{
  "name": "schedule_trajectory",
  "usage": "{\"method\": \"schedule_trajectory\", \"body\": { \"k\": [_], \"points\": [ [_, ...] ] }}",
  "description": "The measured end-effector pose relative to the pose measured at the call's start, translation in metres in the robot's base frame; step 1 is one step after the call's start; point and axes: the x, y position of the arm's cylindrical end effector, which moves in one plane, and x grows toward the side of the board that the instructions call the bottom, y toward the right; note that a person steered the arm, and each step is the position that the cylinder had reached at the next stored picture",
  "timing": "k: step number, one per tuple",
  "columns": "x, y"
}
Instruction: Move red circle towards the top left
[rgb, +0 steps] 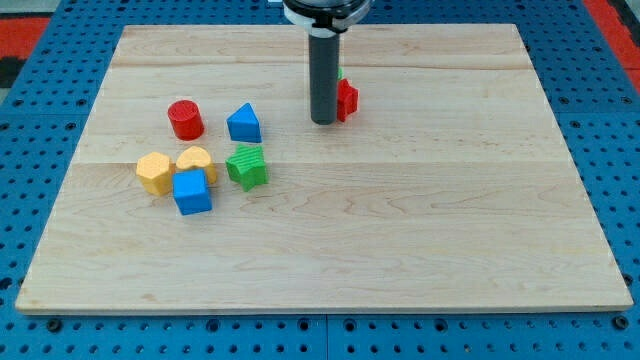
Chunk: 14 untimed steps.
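My tip, the lower end of the straight dark rod, sat far-centre on the pale wooden bench, touching or just beside a red block half hidden behind the rod, shape unclear; a sliver of green showed behind the rod too, too little to name. No gripper on this rig, so nothing released, clenched or grasping, just a pushing rod. The task's red circle, a small red cylinder block, stood left of centre, well apart from my tip, with a blue house-shaped block between them. Near of those lay a cluster: yellow hexagon-like block, yellow heart-like block, blue cube and green star-like block, mostly touching. Progress judged: not started as far as visible; the red circle was not at the far-left corner and my tip was not on it. Left to do: bring the tip round to the cylinder's near-right side, likely skirting the blue block, then push it far-left.
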Motion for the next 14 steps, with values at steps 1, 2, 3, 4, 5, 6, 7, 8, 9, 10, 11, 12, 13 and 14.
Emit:
{"method": "schedule_trajectory", "body": {
  "k": [1,2,3,4,5,6,7,8,9,10,11,12,13,14],
  "points": [
    [-0.012,-0.005],
    [-0.036,0.023],
    [-0.039,0.076],
    [-0.037,0.103],
    [0.006,0.082],
    [0.046,0.028],
    [0.05,-0.045],
    [0.042,-0.112],
    [0.032,-0.15],
    [0.007,-0.149],
    [-0.012,-0.176],
    [-0.008,-0.199],
    [-0.014,-0.216],
    [-0.032,-0.217]
  ]
}}
